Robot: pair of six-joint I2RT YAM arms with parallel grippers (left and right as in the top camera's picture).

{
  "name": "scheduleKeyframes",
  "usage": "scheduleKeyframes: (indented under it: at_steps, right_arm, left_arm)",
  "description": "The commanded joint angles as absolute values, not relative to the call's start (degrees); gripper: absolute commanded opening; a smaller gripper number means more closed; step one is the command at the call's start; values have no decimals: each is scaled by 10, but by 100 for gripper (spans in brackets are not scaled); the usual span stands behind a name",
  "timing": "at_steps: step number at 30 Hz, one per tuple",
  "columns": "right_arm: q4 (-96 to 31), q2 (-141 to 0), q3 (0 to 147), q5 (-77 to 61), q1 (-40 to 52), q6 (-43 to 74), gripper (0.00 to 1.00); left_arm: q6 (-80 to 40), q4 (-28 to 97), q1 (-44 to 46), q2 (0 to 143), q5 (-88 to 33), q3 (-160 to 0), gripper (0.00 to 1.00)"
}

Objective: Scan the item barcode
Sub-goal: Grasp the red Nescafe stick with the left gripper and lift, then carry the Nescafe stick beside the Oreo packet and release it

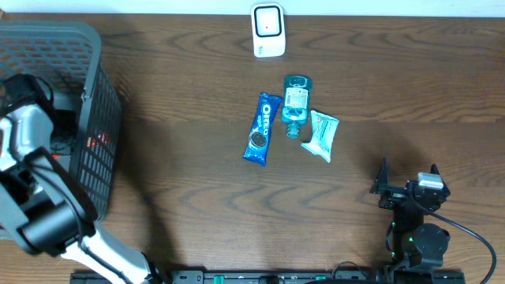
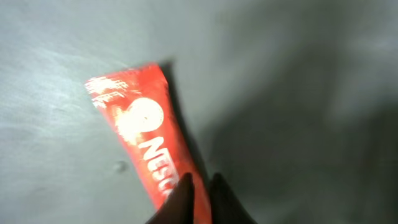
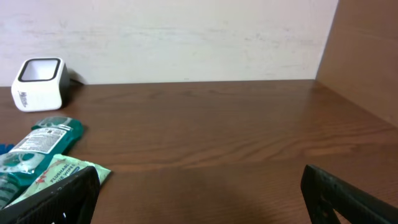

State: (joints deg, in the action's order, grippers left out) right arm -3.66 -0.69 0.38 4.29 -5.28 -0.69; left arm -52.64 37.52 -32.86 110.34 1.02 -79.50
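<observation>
Left arm (image 1: 31, 134) is reaching down into the grey basket (image 1: 106, 150) at the left edge of the desk (image 1: 197, 71). Left tool (image 2: 201, 178) is narrow, nearly closed, with its tips at the lower end of a red packet (image 2: 140, 130). Packet is lying on the basket floor. Red shows in the slit between the fingers, can't tell if it's actually pinched.

Right tool (image 3: 199, 196) is wide open and holding nothing, well above the desk's near right side. Scanner (image 1: 268, 30) is at the far edge. Oreo pack (image 1: 262, 128), teal bottle (image 1: 296, 105) and white-green sachet (image 1: 322, 135) sit side by side mid-desk.
</observation>
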Motion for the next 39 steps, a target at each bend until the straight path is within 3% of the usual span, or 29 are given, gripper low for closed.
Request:
scheduleKeyframes:
  at_steps: [1, 3, 7, 17, 39]
  right_arm:
    - [-39, -4, 3, 44, -47, -13, 99]
    - [-39, -4, 3, 44, -47, -13, 99]
    - [-39, -4, 3, 44, -47, -13, 99]
    - [-39, -4, 3, 44, -47, -13, 99]
    - [-39, -4, 3, 44, -47, -13, 99]
  left_arm:
    - [-540, 374, -334, 1044, 37, -796, 53]
    - [-538, 373, -334, 1020, 37, -796, 84]
    - [-556, 395, -333, 992, 37, -796, 96]
    - [-648, 482, -333, 1037, 35, -796, 96]
    - [-690, 449, -333, 1176, 5, -796, 96]
